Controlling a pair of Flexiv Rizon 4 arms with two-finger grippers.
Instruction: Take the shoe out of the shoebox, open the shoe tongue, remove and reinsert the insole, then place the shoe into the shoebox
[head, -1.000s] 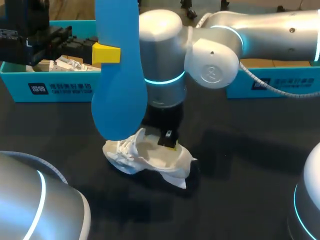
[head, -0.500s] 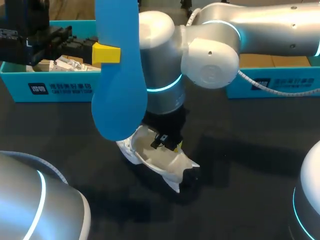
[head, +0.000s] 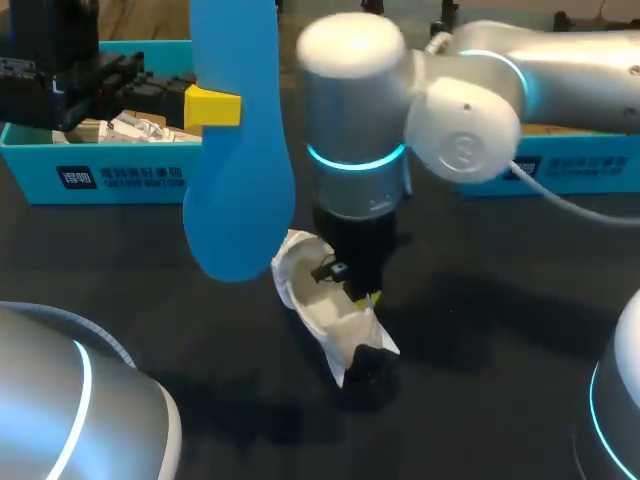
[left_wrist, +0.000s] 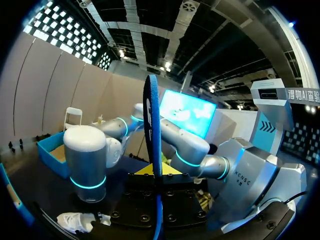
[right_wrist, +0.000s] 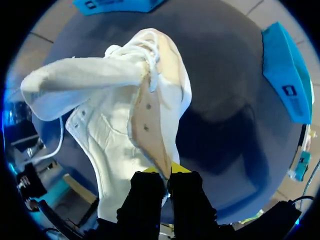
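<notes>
Dark surface (head: 130, 260). Upper left of the frame: blue shoebox (head: 110, 175) standing on it. Upper right: a second blue box (head: 590, 165). Near centre: white shoe (head: 325, 320), tipped, low end at the surface.

Worktop (head: 120, 300): one flat surface, near-black, matte covering, uniform with no seams or markings showing. In the head view it runs the full width, left to right and near to far. Light comes from overhead: soft-edged shadows sit on it at centre and spread right of centre, and a fainter dark patch lies left of centre toward the near side. Lit areas give only a dull, even sheen. In the right wrist view the same surface carries one broad soft shadow, and its edge shows on the far side. In the left wrist view it's only a dark strip, detail too dim to tell.
</notes>
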